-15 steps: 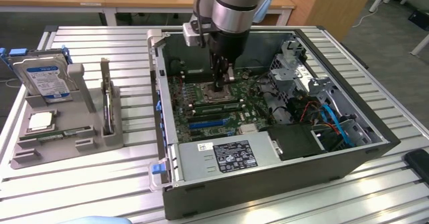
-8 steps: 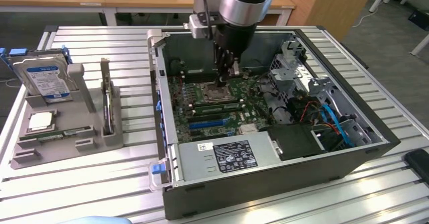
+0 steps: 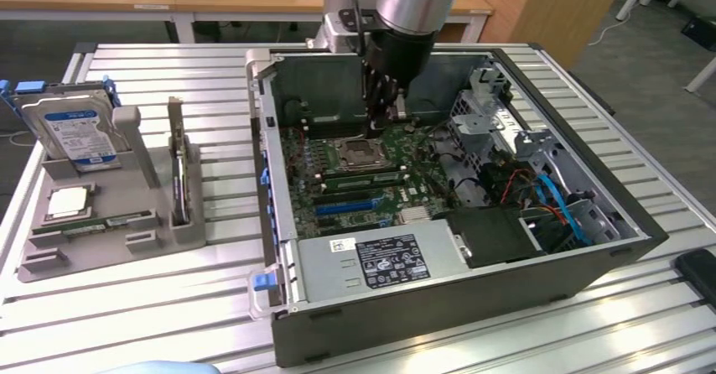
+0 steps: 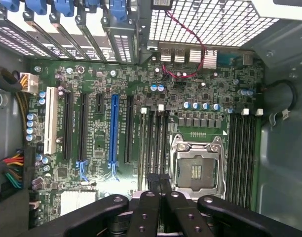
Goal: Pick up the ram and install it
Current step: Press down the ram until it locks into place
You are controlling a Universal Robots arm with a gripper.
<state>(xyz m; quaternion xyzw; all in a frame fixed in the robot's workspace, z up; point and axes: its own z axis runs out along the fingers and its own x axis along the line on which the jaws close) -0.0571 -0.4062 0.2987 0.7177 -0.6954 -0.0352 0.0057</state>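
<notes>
**Pincer shut inside the open case, over the memory slots**

I see the gripper (image 3: 384, 121) lowered into the open computer case (image 3: 448, 307), upper middle of the exterior frame, well above the motherboard (image 3: 358, 181) beside the empty processor socket (image 3: 360, 151). In the wrist view its fingers (image 4: 160, 183) are pressed together over the dark memory slots (image 4: 153, 133) next to the socket; no thin board sits between them. A ram (image 3: 107, 222) stick lies flat in the grey holder (image 3: 168, 231) at the exterior view's left, below the hard drive (image 3: 79, 131).
</notes>
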